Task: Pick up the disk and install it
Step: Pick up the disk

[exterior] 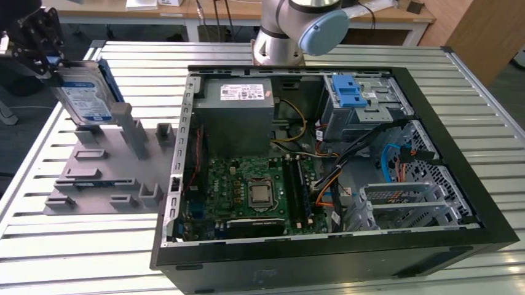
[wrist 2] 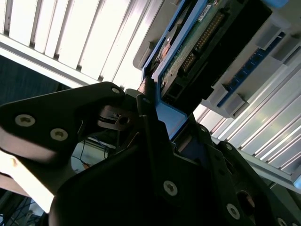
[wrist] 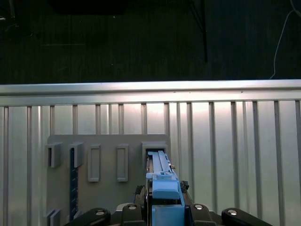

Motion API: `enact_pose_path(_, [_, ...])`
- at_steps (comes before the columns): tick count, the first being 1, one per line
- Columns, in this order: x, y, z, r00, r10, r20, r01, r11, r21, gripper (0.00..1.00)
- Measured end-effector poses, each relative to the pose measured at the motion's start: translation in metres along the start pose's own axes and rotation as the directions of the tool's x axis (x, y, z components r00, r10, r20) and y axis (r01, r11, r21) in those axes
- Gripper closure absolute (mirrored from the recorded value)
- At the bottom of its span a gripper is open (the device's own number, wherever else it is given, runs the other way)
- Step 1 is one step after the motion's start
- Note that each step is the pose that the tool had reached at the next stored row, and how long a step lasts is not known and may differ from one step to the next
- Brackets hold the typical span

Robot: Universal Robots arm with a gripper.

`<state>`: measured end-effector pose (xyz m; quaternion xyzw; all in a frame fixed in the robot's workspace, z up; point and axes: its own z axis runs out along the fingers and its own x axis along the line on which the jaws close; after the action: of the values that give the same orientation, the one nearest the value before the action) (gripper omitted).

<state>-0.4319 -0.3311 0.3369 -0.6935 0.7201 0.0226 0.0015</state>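
Observation:
The disk (exterior: 85,93) is a silver drive with a blue-and-white label in a blue carrier. It stands tilted on end at the exterior view's left, over the grey fixture plate (exterior: 98,184). My gripper (exterior: 54,61) is shut on its upper end. In the first wrist view the disk (wrist: 162,186) shows edge-on between my fingers (wrist: 135,207), with its far end at a fixture slot (wrist: 155,151); I cannot tell whether it is clear of the slot. In the second wrist view the disk's green circuit-board side (wrist 2: 200,44) faces the camera.
An open computer case (exterior: 459,246) lies on the slatted metal table (exterior: 66,258). Inside are a grey power supply (exterior: 238,104), a motherboard (exterior: 246,190) and a drive cage with a blue latch (exterior: 353,92). The arm's base (exterior: 283,37) stands behind the case.

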Motion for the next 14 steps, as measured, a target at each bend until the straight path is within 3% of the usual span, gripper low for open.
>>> enact_pose_path(14, [-0.0004,0.0003,-0.0102,1.0000,0.000,0.0000,0.000,1.0000,0.0000,0.63])
